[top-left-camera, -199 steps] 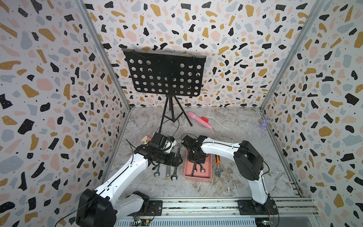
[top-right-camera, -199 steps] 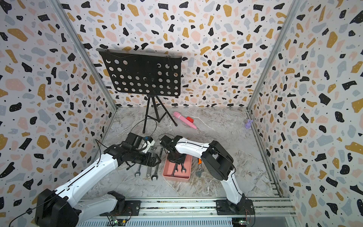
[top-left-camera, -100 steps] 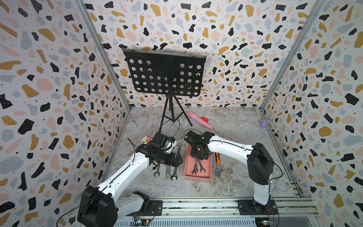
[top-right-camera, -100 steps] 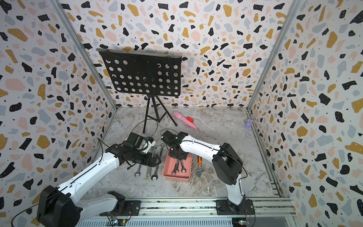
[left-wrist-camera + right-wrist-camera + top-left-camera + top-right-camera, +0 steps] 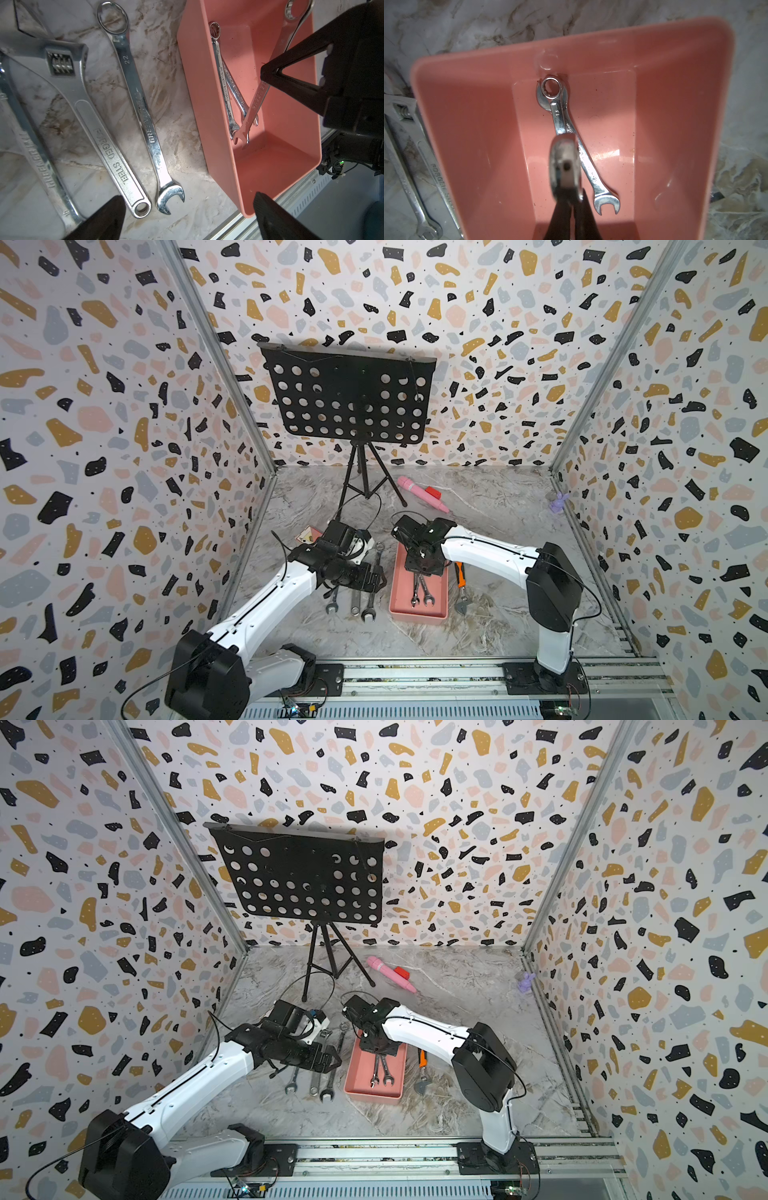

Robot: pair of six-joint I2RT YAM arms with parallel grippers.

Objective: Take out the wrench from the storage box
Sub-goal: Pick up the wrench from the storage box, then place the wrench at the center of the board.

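Note:
The salmon-pink storage box (image 5: 418, 612) (image 5: 370, 1095) sits at the front middle of the table. My right gripper (image 5: 422, 569) (image 5: 378, 1049) (image 5: 571, 199) reaches down into it, shut on the shank of a silver wrench (image 5: 258, 99) (image 5: 564, 164). That wrench is tilted, open end low over the box floor and ring end raised. Two smaller wrenches (image 5: 560, 116) (image 5: 225, 87) lie crossed on the floor of the box (image 5: 467, 124) (image 5: 199, 83). My left gripper (image 5: 374, 578) (image 5: 328, 1058) (image 5: 187, 214) hovers open just left of the box, holding nothing.
Three larger wrenches (image 5: 353, 605) (image 5: 316, 1088) lie on the marble table under the left gripper, among them an adjustable one (image 5: 83, 104). An orange-handled tool (image 5: 459, 574) lies right of the box. A black music stand (image 5: 349, 398), pink microphone (image 5: 419, 493) and purple figure (image 5: 557, 502) stand further back.
My right gripper has stayed in about the same place over the box, already down on the wrench. The left arm has hardly moved.

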